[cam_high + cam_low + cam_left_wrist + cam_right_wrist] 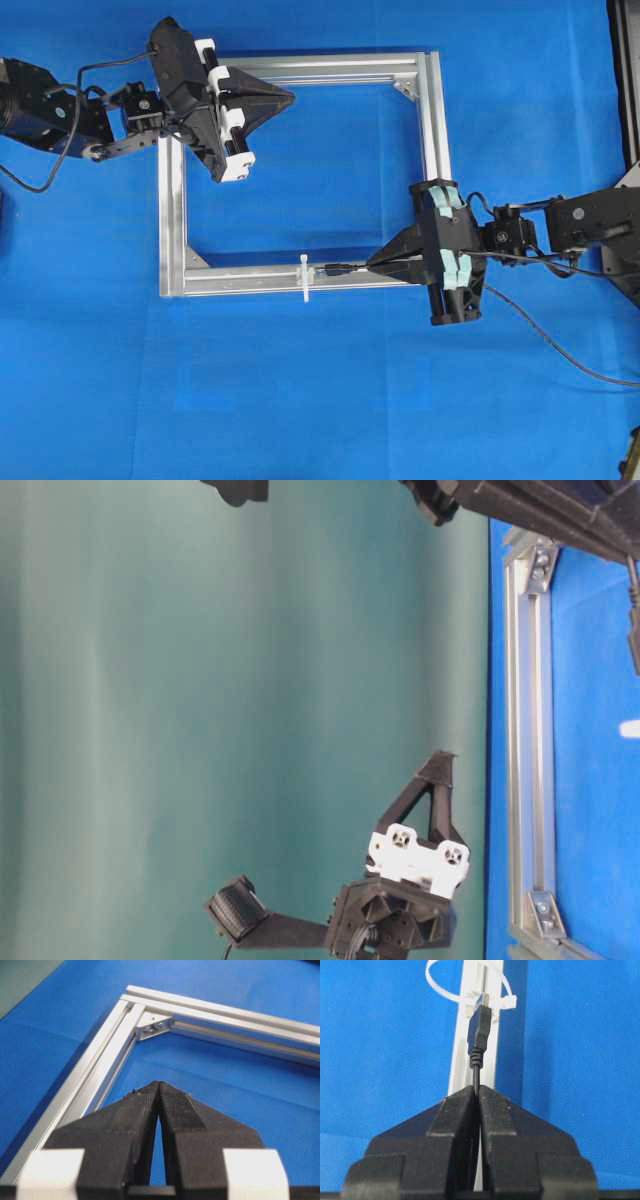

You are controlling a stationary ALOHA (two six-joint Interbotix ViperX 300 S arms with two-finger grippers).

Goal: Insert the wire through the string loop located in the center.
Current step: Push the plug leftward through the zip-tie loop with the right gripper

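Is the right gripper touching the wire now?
Touching. In the right wrist view, the right gripper is shut on the wire, which comes out from between its tips toward the string loop.

Frame (432, 110) brushed aluminium; cloth (320, 400) matt woven blue; string loop (440, 982) glossy white plastic.

Overhead down, table-level sideways, wrists close, sharing frame (432, 110)

A blue cloth covers the counter (330, 400). A square silver aluminium frame (171, 215) lies flat on it, left of centre and nearer the far edge, blue cloth showing inside it.
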